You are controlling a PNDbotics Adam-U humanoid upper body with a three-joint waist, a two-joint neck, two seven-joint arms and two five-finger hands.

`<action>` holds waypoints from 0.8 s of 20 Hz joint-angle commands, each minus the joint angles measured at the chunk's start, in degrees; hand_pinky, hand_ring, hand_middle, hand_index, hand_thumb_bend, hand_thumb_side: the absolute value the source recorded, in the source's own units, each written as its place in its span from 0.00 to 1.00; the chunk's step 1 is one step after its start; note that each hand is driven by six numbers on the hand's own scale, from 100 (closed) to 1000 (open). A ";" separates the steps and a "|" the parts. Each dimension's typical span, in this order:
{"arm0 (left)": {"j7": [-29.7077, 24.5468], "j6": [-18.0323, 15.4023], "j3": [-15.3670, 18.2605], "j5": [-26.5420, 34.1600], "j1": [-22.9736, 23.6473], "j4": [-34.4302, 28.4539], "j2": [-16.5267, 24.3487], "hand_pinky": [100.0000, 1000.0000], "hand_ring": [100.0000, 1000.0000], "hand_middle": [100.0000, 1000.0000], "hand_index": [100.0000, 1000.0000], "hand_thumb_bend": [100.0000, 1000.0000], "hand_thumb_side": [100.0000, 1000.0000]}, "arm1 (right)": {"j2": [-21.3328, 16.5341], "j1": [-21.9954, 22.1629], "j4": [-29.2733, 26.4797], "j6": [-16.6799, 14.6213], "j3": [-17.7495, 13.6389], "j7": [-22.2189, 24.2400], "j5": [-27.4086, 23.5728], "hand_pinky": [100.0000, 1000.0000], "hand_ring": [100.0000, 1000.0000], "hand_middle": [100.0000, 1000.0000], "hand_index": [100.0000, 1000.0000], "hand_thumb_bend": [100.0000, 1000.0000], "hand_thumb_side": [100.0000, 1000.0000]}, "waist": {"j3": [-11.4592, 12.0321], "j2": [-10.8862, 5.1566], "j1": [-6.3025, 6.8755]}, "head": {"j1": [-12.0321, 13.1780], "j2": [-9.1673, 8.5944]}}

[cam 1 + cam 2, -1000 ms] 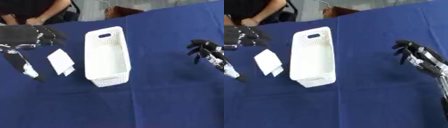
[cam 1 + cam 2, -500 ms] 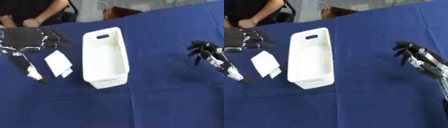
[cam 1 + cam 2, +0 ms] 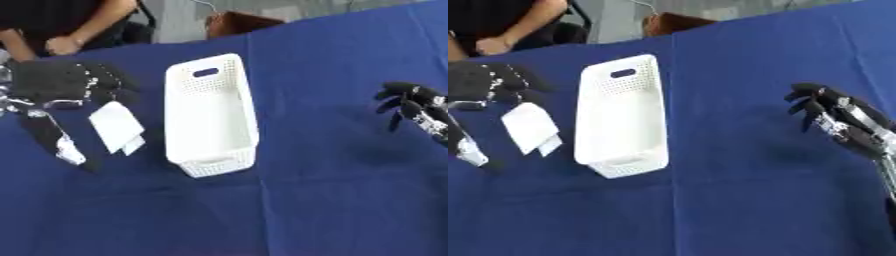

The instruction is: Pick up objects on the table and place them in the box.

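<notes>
At the far left, the left hand [image 3: 54,85] hovers over the blue table [image 3: 332,190], palm down, its dark fingers spread and straight, holding nothing. Just below it its dark thumb slants downward, with silvery metal showing on it.

Next to the right lies a flat white packet [image 3: 116,126], just under the fingertips of the left hand and apparently not touching them. Its long axis runs from upper left to lower right, and a smaller white flap sticks out at its lower end. No writing or label can be read on it.

Near the packet but apart from it stands the white box [image 3: 213,115], a perforated plastic basket with a slot handle in its far end wall. Its long axis runs away from the robot, leaning slightly left at the far end. It bears no brand or lettering.

Well apart, at the right edge, the right hand [image 3: 837,117] hangs over bare cloth with fingers parted and relaxed, empty.
</notes>
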 commanded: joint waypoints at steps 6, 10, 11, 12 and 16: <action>1.65 -0.23 1.22 -1.29 0.24 0.90 0.02 0.96 0.96 0.96 1.00 0.70 0.87 | -0.91 -1.81 -0.77 -0.25 -0.32 0.09 -0.57 0.41 0.68 0.75 0.92 0.00 0.73 | -0.93 0.12 -0.55 | 0.63 -1.61; 2.46 -0.36 1.13 -2.03 0.39 0.76 -0.27 0.96 0.96 0.96 1.00 0.68 0.86 | -0.96 -2.12 -0.63 -0.35 -0.36 0.09 -0.62 0.41 0.68 0.75 0.92 0.00 0.73 | -1.33 0.47 -0.69 | 0.67 -1.68; 2.58 -0.39 1.07 -2.18 0.40 0.66 -0.29 0.96 0.96 0.96 1.00 0.68 0.86 | -0.97 -2.15 -0.60 -0.38 -0.35 0.09 -0.63 0.41 0.68 0.75 0.92 0.00 0.73 | -1.35 0.51 -0.71 | 0.66 -1.66; 2.69 -0.42 1.02 -2.34 0.41 0.53 -0.29 0.96 0.96 0.96 1.00 0.68 0.86 | -0.96 -2.16 -0.57 -0.40 -0.34 0.11 -0.63 0.41 0.68 0.75 0.92 0.00 0.73 | -1.34 0.52 -0.72 | 0.67 -1.66; 2.91 -0.34 0.86 -2.90 0.62 0.20 -0.27 0.96 0.96 0.96 1.00 0.69 0.87 | -0.90 -2.14 -0.57 -0.43 -0.38 0.11 -0.62 0.41 0.68 0.75 0.92 0.00 0.73 | -1.19 0.42 -0.74 | 0.60 -1.65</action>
